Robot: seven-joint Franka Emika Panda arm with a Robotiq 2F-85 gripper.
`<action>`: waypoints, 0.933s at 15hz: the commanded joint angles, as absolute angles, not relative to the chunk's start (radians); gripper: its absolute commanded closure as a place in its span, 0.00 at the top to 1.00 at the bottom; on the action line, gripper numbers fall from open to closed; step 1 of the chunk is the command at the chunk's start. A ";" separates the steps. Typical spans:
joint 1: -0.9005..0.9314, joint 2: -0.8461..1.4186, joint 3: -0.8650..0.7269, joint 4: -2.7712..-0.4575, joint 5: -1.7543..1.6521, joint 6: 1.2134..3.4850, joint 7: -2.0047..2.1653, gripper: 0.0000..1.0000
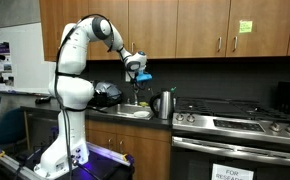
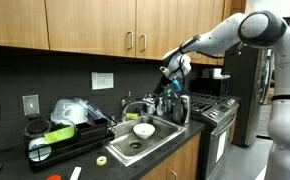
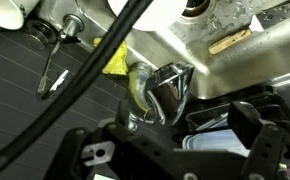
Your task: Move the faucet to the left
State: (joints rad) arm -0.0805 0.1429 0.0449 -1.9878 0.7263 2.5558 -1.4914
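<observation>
The faucet (image 2: 134, 106) is a slim silver tap behind the sink basin (image 2: 150, 141), and it also shows small in an exterior view (image 1: 135, 97). My gripper (image 2: 170, 77) hangs in the air above and to the side of it, between the faucet and the steel kettle (image 2: 179, 108), touching neither. In the wrist view the gripper (image 3: 165, 138) is open, with its dark fingers (image 3: 251, 128) wide apart and nothing between them. A shiny curved metal body (image 3: 163, 88) lies just beyond the fingers. I can pick it out as the faucet in the wrist view.
A white bowl (image 2: 143, 130) sits in the sink. A dish rack (image 2: 60, 135) with piled items stands on the counter beside it. The kettle (image 1: 165, 103) stands between sink and stove (image 1: 235, 122). Wall cabinets (image 2: 135, 30) hang overhead. A yellow sponge (image 3: 115, 62) lies by the basin.
</observation>
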 commanded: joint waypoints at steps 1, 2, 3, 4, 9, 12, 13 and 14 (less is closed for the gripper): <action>-0.097 0.196 0.055 -1.920 0.811 2.498 -1.597 1.00; -0.097 0.207 0.053 -1.909 0.822 2.484 -1.611 1.00; -0.099 0.222 0.053 -1.896 0.830 2.470 -1.622 1.00; -0.100 0.238 0.052 -1.881 0.834 2.454 -1.627 1.00; -0.100 0.311 0.059 -1.805 0.823 2.403 -1.619 1.00; -0.100 0.349 0.066 -1.757 0.816 2.381 -1.608 1.00; -0.099 0.361 0.068 -1.741 0.813 2.376 -1.602 1.00; -0.099 0.372 0.070 -1.727 0.810 2.371 -1.599 1.00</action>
State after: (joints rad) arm -0.0854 0.3277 0.0533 -1.7959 0.8100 2.4024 -1.6010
